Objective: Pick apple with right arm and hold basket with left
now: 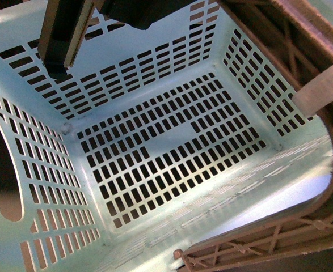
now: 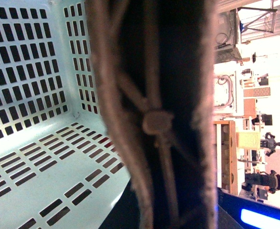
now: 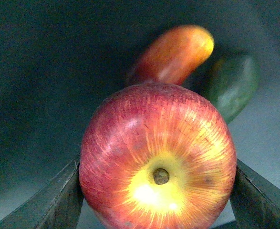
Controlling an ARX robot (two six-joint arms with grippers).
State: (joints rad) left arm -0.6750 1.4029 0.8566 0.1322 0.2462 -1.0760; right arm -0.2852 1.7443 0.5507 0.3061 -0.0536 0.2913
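1. My right end effector [image 3: 156,205] is closed on the apple [image 3: 156,157]. A dark finger [image 3: 54,200] touches each side, and the stem pit and yellow patch face the wrist camera.
2. Just behind the apple lie an elongated red-orange fruit [image 3: 175,55] and a dark green fruit [image 3: 233,86] on the dark worktop [image 3: 44,71].
3. The basket [image 1: 257,187] fills my front view, tilted with its slotted inside towards me. Its brown handle [image 1: 302,34] and white band [image 1: 319,90] are on the right.
4. My left wrist view shows mostly the basket and that handle, blurred and very close, so I cannot tell the left end effector's grip.
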